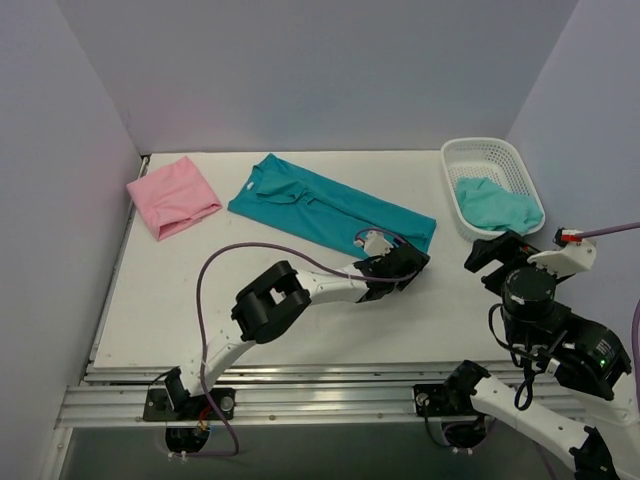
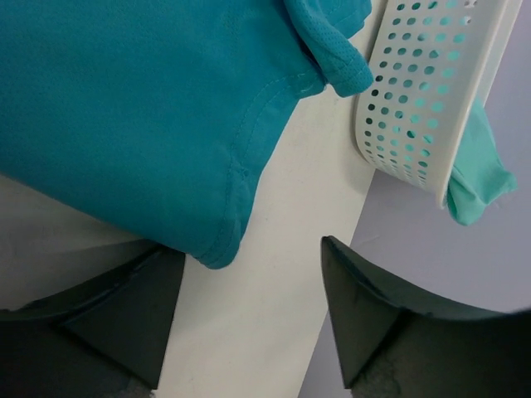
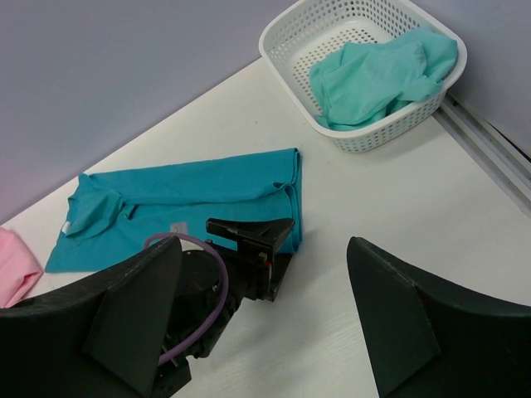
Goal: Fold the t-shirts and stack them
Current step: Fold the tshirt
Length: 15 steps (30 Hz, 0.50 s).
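Three t-shirts on hand. Item one, pale pink shirt (image 1: 175, 198): folded, at the far-left corner of the table (image 1: 170, 310), almost touching the teal one. Item two, deep teal shirt (image 1: 320, 205): folded lengthwise into a long strip lying aslant across the middle, collar toward the pink one, hem end toward the white basket (image 1: 478, 146). Item three, aqua shirt (image 1: 497, 205): crumpled inside that basket, one edge spilling over the rim. Left gripper (image 1: 398, 264): low at the near corner of the teal hem, jaws spread, nothing pinched. The wrist view shows that corner just beside one finger (image 2: 124, 307), at the edge of the gap rather than centred in it. Right gripper (image 1: 497, 250): hovering near the basket, jaws spread and empty. Step in hand, by my reading: seizing the hem end to fold the strip toward the collar. Shift your left jaws until the corner sits squarely between them, take every layer of cloth rather than only the top one, and close before lifting. Carry the hem low and straight along the strip so the edges line up; a skewed pull would likely undo the lengthwise fold.
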Each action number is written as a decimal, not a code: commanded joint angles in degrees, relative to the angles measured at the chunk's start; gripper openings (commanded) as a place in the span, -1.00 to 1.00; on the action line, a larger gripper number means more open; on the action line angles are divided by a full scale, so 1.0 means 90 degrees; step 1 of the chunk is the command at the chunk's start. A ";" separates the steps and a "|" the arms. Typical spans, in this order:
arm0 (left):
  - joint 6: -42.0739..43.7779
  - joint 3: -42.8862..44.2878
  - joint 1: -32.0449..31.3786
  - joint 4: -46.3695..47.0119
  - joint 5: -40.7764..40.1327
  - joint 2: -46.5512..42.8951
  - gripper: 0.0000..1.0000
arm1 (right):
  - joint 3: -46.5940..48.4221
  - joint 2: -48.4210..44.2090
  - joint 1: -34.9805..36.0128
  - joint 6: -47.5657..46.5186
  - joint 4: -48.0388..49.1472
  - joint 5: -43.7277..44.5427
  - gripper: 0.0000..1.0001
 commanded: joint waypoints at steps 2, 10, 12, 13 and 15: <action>-0.0117 0.0276 0.0159 -0.0162 0.0262 0.0463 0.39 | 0.0141 -0.0098 -0.0009 0.0043 -0.0161 0.0350 0.53; -0.0069 0.0276 0.0257 0.0423 0.0555 0.0658 -0.89 | 0.0171 -0.0245 0.0001 0.0053 -0.0220 0.0447 0.53; 0.0009 0.0218 0.0267 0.0531 0.0604 0.0649 -0.95 | 0.0161 -0.0254 0.0001 0.0053 -0.0210 0.0457 0.53; 0.0029 0.0188 0.0267 0.0657 0.0624 0.0648 -0.95 | 0.0161 -0.0254 0.0001 0.0072 -0.0201 0.0447 0.53; 0.0204 0.0032 0.0276 0.0823 0.0692 0.0581 -0.95 | 0.0141 -0.0245 0.0011 0.0072 -0.0152 0.0438 0.53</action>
